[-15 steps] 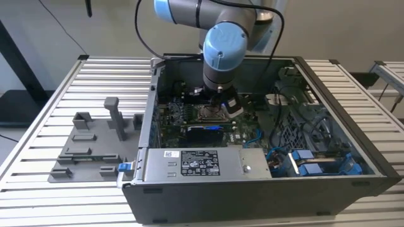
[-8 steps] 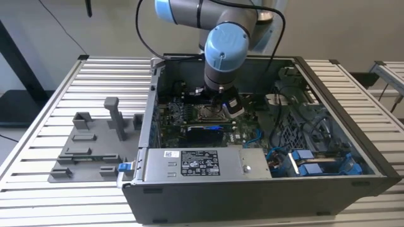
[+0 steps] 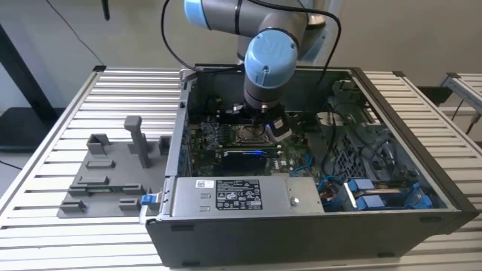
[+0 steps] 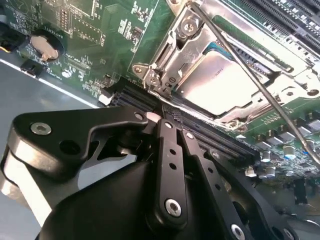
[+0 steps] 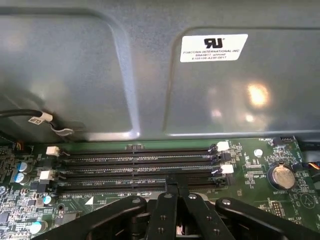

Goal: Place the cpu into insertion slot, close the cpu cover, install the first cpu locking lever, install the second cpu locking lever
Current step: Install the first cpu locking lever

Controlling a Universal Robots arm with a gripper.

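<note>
The arm (image 3: 267,62) reaches down into the open computer case (image 3: 301,240), which sits on the slatted counter (image 3: 128,90). This puts the hand (image 3: 275,127) low over the motherboard, just behind the insertion slot (image 3: 247,134) in the exterior view. That looks like a working stance for the socket's small hardware.

In both wrist views the hand (image 4: 167,117) (image 5: 172,189) is drawn narrow, its black fingers (image 4: 170,150) pressed together with nothing visible between them. Its tips are close over the dark memory slots (image 5: 140,167), near the socket's edge.

The cpu (image 4: 212,80) lies flat in the slot, a square chip with a dull silver-grey face that catches a soft glare. The cpu cover (image 4: 200,37), a thin bright metal frame, appears folded down around the cpu, leaving its middle bare. I judge that placing and covering are done.

A thin locking lever (image 4: 260,87) runs diagonally across the cover. I cannot tell whether it is hooked.

At the near side of the case sits the labelled power-supply box (image 3: 233,195). A grey fixture tray (image 3: 105,180) rests on the counter at the exterior view's left.
</note>
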